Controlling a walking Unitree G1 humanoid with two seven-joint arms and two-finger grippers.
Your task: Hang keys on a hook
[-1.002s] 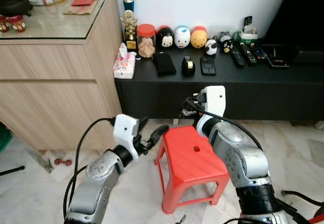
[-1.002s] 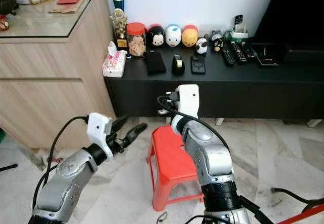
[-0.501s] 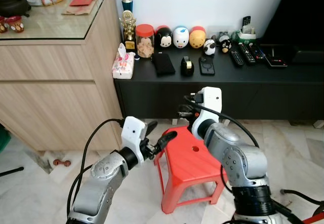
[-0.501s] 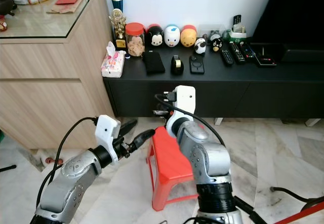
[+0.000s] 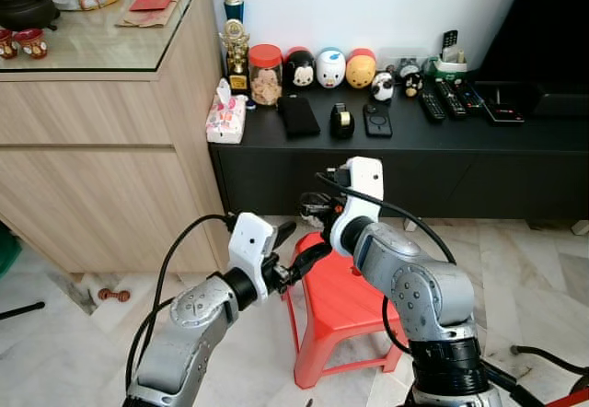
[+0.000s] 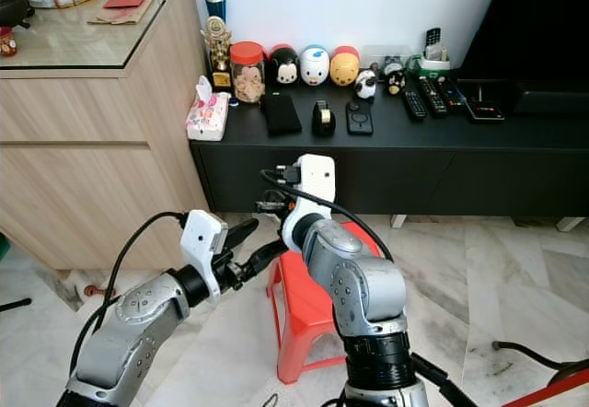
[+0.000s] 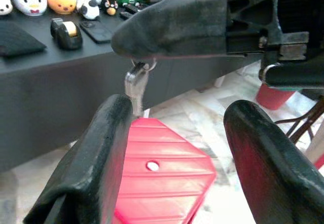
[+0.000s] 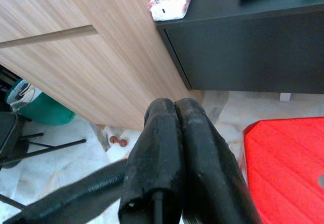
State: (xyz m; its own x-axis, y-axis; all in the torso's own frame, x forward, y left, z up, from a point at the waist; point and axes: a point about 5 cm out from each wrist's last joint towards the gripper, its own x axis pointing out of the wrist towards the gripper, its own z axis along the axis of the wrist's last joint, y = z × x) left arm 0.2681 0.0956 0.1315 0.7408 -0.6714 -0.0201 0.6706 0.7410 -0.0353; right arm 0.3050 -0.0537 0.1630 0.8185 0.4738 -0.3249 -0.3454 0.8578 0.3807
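Hand-over: right gripper (image 7: 172, 24) pinched on key (image 7: 136, 86); left gripper (image 7: 177, 148) wide, empty (close squarely around key).

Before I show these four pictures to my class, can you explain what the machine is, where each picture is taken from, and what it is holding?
This is a humanoid robot with two silver arms, each ending in a gripper of two black fingers. The two wide pictures come from cameras on its head, looking down at its own arms. The other two come from cameras on its wrists, looking along the fingers.

The right gripper is shut on a silver key, which hangs from its fingertips. The left gripper is open, its fingers either side of the key, as if to take it. Both are above a red stool.

Behind is a black cabinet with toy figures, remote controls and a tissue pack, beside a wooden sideboard.
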